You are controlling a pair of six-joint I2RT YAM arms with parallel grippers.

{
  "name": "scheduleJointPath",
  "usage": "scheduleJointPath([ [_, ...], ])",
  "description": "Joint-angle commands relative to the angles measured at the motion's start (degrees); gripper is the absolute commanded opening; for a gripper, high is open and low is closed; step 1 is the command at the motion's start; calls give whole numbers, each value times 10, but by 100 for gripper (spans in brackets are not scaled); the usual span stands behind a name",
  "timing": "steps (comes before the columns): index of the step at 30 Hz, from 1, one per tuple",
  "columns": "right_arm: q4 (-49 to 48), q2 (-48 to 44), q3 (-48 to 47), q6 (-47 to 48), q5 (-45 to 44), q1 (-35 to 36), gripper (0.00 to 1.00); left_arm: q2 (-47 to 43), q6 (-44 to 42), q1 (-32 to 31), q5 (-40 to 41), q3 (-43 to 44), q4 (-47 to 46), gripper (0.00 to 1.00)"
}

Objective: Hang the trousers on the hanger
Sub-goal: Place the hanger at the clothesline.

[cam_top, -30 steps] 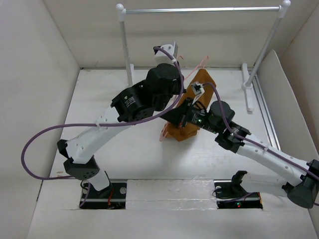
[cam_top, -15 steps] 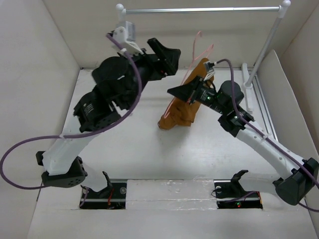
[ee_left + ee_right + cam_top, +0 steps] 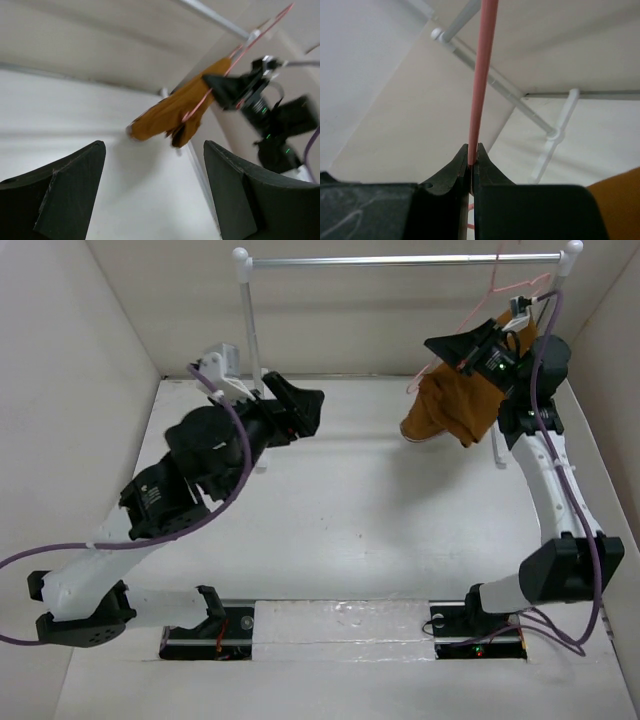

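- Trousers (image 3: 452, 405): rust-brown cloth, bunched and draped over the hanger. They hang clear of the surface in the upper right of the overhead frame, just beside the right post (image 3: 530, 335).
- Hanger (image 3: 494, 272): thin pale pink wire. Its top rises near the right end of the rail (image 3: 400, 259); whether the hook touches the rail cannot be told from this angle.
- Right gripper (image 3: 472, 159): fingers pressed together on the pink wire, which runs straight up the middle of the right wrist view.
- Left gripper (image 3: 303, 408): jaws spread wide with nothing between them. It sits upper left of centre in the overhead frame, well apart from the trousers. Its wrist view looks across at them and is slightly blurred.
- Rail: silver bar across the top of the overhead frame, carried on two white posts with round caps.
- Table (image 3: 340, 500): flat, matt white surface filling the middle of the frame.
- Walls (image 3: 90, 320): plain off-white panels closing in the left, back and right sides.
- Cable (image 3: 40, 550): purple, looping off the left arm at lower left.
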State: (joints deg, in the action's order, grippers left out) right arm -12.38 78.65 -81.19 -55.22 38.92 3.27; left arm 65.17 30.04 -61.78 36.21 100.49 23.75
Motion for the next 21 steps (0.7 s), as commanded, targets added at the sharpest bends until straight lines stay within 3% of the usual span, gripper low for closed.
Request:
scheduleJointPath([
  [1, -96, 39, -88, 22, 90, -43, 0, -16, 44, 1, -6, -56, 20, 75],
  [10, -123, 151, -179, 5, 137, -99, 0, -47, 82, 1, -22, -119, 44, 74],
  [15, -199, 163, -160, -61, 137, -106, 0, -42, 92, 1, -43, -134, 36, 74],
  [18, -260, 130, -101, -103, 107, -70, 0, -36, 97, 1, -47, -137, 34, 73],
  [21, -173, 81, -79, -24, 70, -17, 0, -37, 98, 1, -47, -141, 32, 73],
])
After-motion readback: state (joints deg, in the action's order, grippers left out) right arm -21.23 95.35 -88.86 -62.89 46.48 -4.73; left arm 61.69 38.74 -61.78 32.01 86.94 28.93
